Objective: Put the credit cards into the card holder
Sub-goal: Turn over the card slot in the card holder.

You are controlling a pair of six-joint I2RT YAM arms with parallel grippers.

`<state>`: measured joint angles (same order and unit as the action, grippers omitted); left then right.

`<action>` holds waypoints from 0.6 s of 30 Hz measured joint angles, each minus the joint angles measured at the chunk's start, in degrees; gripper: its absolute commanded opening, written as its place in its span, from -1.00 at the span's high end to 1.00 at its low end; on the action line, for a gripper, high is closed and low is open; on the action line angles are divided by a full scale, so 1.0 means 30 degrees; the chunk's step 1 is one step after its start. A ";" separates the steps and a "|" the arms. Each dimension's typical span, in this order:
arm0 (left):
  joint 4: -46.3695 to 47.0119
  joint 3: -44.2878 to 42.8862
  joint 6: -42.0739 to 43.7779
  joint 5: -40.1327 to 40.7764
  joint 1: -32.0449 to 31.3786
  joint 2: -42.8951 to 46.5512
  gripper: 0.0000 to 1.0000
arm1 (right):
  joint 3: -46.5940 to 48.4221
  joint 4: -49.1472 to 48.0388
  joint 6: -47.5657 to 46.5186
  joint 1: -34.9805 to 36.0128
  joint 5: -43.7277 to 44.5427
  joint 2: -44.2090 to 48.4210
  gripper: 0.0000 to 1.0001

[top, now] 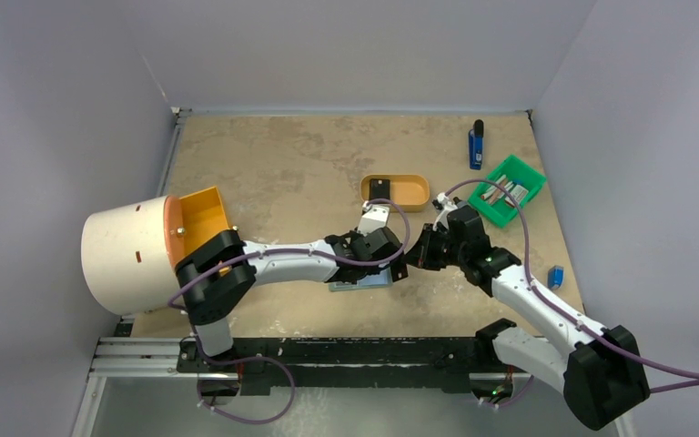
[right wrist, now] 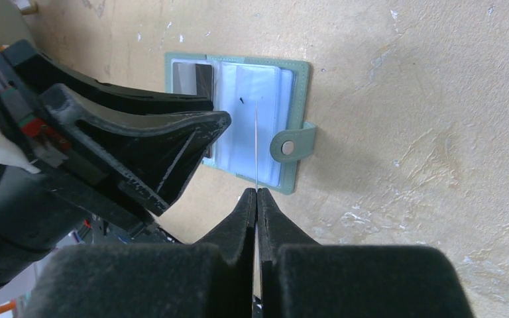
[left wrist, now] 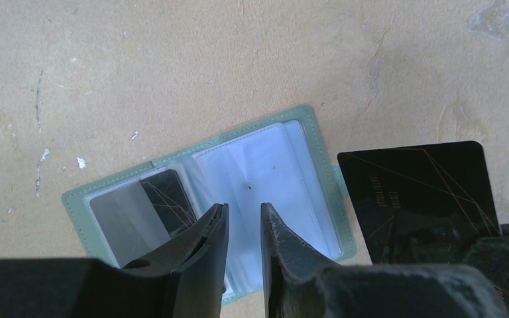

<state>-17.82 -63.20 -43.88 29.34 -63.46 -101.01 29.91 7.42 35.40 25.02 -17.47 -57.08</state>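
Observation:
The sage-green card holder (left wrist: 318,142) lies open on the table, clear sleeves up, with its snap tab (right wrist: 290,147) on the right edge. One black credit card (left wrist: 169,202) sits in its left pocket. My left gripper (left wrist: 243,207) hovers just over the sleeves, jaws a narrow gap apart with nothing between them. My right gripper (right wrist: 256,192) is shut on a second black credit card (left wrist: 417,199). It holds that card on edge just off the holder's right side, where it shows as a thin line (right wrist: 256,132). From above, the left gripper is over the card holder (top: 355,284) and the right one just to the right of it.
A tan oval tray (top: 410,202) holding a small black square item (top: 380,188) stands just behind the grippers. A green basket (top: 507,189) and a blue pen-like object (top: 476,146) are at the back right. A small blue item (top: 555,276) lies right. A white and orange drum (top: 136,255) stands left.

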 measured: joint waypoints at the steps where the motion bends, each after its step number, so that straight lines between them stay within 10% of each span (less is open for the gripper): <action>1: -0.0007 -0.0066 0.0007 -0.0044 0.0000 -0.0168 0.54 | 0.0000 0.0000 0.0000 0.0000 0.0000 0.0000 1.00; 18: -0.0262 -0.0648 0.0051 -0.0182 0.0000 -0.1632 0.93 | 0.0000 0.0000 0.0000 0.0000 0.0000 0.0000 1.00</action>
<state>-18.61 -65.14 -43.72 28.80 -63.46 -105.91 29.91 7.42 35.40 25.02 -17.47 -57.08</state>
